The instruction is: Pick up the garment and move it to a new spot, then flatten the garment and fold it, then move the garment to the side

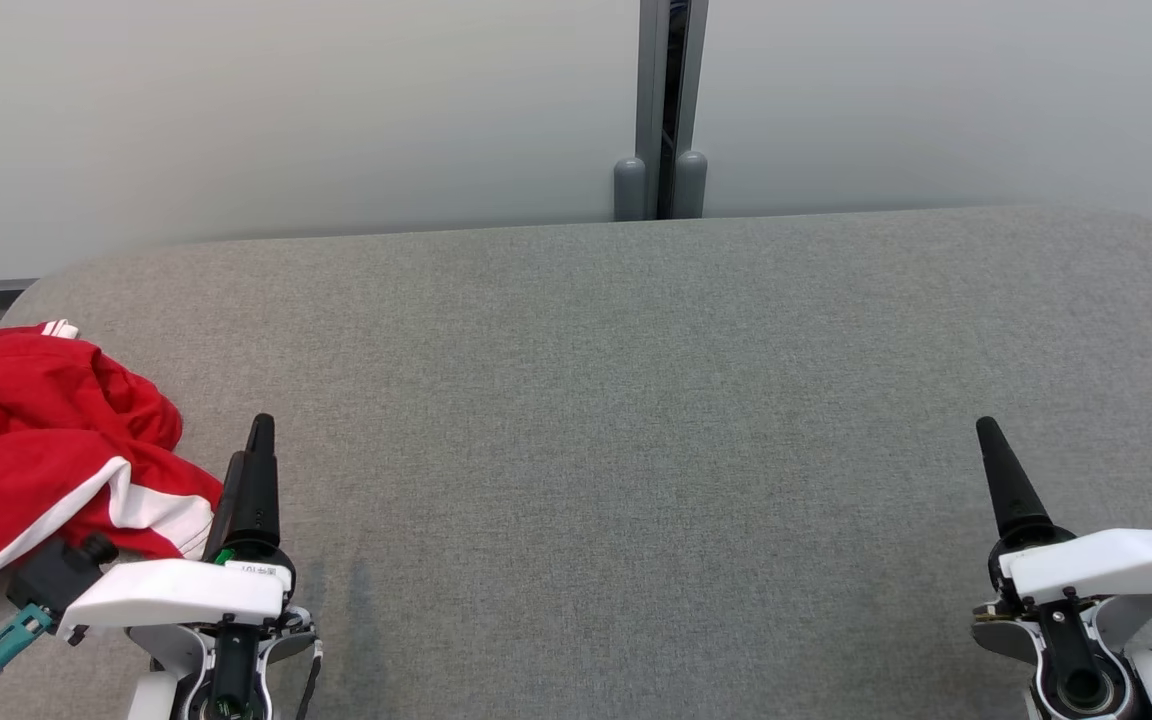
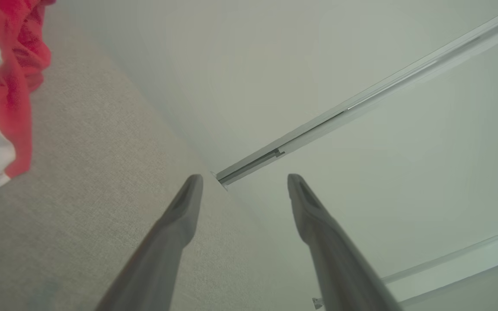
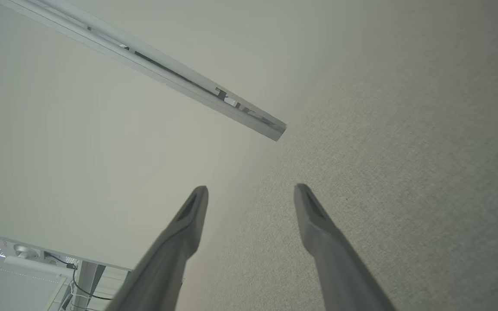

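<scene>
The two long dark left fingers (image 2: 180, 220) stood spread apart, released, with nothing between them. The two long dark right fingers (image 3: 184, 224) were spread the same way, also grasping nothing. In the head view, the left fingers pointed away from the robot over the near left part of a wide grey fabric-covered tabletop (image 1: 636, 350) with rounded far corners. The right fingers pointed the same way over its near right part. Both pairs were fixed to white wrist housings at the tabletop's near edge.

A crumpled red garment with white stripes (image 1: 36, 430) lay in a loose heap at the tabletop's left edge. Its striped hem reached just beside the base of the left fingers; whether it touched them could not be told. In the left wrist view, the garment showed as a blurred patch of red and white on the grey fabric, apart from the fingertips.

Behind the tabletop's far edge stood a pale, plain wall (image 1: 286, 120), split by a narrow grey vertical post (image 1: 671, 100) near the middle of that edge.
</scene>
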